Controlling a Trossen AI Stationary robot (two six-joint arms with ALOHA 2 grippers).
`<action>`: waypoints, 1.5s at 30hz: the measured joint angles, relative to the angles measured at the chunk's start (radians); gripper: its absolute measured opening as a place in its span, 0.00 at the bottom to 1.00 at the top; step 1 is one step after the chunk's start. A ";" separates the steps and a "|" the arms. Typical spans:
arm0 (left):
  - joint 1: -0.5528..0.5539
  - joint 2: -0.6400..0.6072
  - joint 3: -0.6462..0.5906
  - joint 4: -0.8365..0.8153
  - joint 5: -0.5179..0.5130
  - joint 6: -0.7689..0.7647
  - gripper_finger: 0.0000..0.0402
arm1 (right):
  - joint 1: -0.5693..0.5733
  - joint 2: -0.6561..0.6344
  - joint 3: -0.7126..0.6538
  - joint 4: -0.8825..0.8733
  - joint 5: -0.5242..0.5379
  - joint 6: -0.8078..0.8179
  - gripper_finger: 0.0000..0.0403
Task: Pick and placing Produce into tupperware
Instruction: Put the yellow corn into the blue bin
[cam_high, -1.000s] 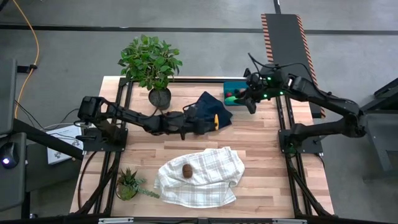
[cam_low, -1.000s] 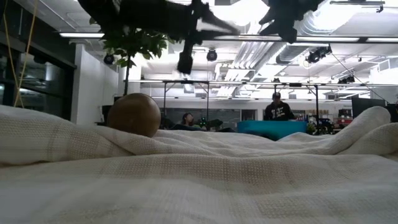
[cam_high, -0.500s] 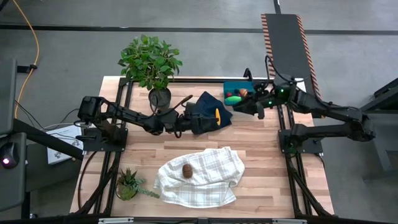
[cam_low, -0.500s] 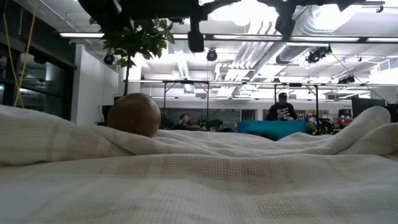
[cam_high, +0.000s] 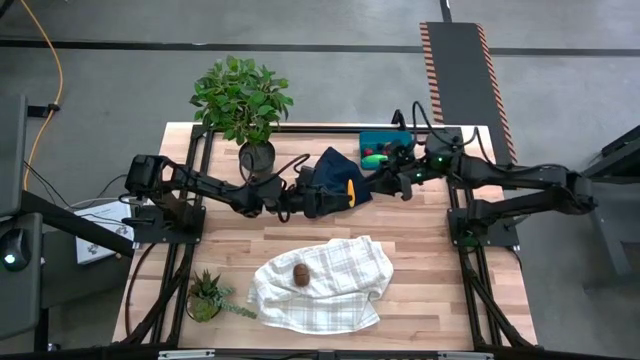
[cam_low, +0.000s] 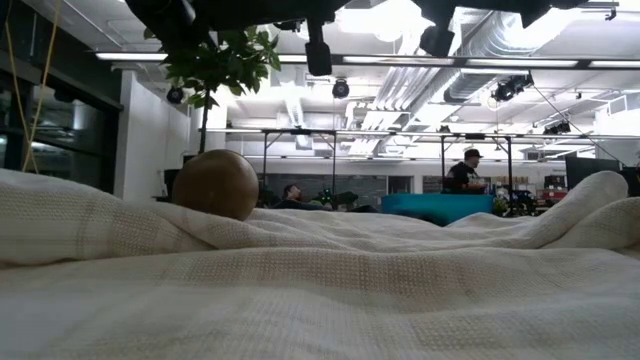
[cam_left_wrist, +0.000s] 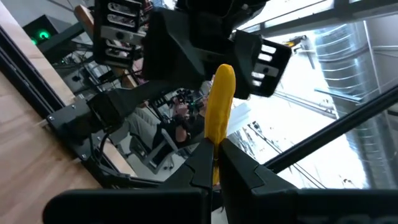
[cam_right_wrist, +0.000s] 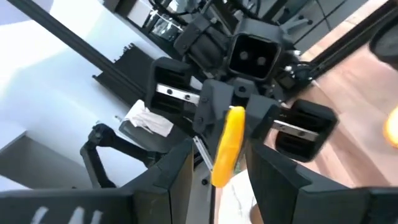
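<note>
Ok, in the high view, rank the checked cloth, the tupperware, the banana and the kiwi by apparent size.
1. checked cloth
2. tupperware, partly hidden by the right arm
3 and 4. banana and kiwi: both small, too alike to rank; the banana shows only partly.

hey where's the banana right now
In the high view the banana is over the table's far middle, above the dark navy cloth, pinched at one end by the left gripper, with the right gripper part open just short of it.

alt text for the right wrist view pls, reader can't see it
A yellow banana appears between the right pincer's two dark fingers, gripped at its far end by the left pincer, which faces the camera. Wooden table shows beyond, with an orange blur at the picture's edge.
</note>
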 joint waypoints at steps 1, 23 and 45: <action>0.000 0.000 0.000 0.000 0.003 0.000 0.02 | 0.007 0.007 0.000 0.007 0.008 0.006 0.35; 0.000 0.000 0.000 0.002 0.049 -0.003 0.02 | 0.061 0.101 0.000 0.113 0.058 0.037 0.34; 0.000 0.000 0.000 -0.042 0.070 0.027 0.26 | 0.056 0.107 0.000 0.114 0.093 -0.002 0.01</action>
